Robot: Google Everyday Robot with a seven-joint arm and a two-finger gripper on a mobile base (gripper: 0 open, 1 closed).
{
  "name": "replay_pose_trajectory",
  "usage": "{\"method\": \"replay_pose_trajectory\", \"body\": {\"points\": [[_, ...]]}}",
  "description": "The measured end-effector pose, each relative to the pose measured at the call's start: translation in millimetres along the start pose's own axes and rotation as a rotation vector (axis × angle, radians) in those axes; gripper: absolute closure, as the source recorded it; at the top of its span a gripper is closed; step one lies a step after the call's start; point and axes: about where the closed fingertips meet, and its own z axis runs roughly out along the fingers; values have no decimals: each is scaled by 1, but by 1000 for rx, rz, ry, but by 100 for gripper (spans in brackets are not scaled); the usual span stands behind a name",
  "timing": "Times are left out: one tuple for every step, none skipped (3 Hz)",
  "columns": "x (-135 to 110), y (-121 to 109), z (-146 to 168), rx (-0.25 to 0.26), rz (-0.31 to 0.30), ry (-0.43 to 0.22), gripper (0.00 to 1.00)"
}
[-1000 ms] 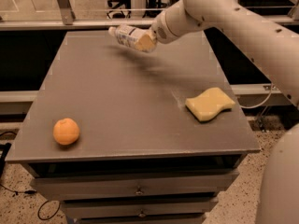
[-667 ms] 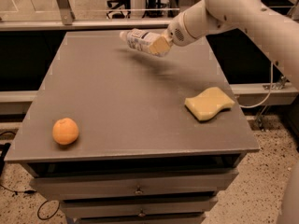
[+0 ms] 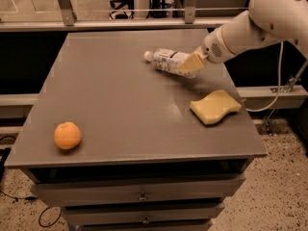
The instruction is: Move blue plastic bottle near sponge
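The blue plastic bottle [image 3: 166, 60] is clear with a white cap pointing left and a white label. It is held lying sideways just above the grey table [image 3: 115, 105], right of centre. My gripper [image 3: 191, 64] is shut on the bottle's right end, its tan fingers [image 3: 192, 62] around it. The white arm comes in from the upper right. The pale yellow sponge [image 3: 215, 107] lies flat on the table near the right edge, a short way in front of and to the right of the bottle.
A round orange fruit [image 3: 67, 135] sits at the front left of the table. The table has drawers below its front edge. A metal rail [image 3: 120, 24] runs behind the table.
My gripper has carried the bottle from the back of the table forward and to the right, and lower, closer to the sponge.
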Motion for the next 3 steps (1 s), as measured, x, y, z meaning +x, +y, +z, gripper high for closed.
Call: {"method": "replay_pose_trajectory", "body": {"points": [[40,7,-17,-22,59,64,97],[56,11,-23,-32,83,96,79],[66,12,-31,-27,94,134,56]]}}
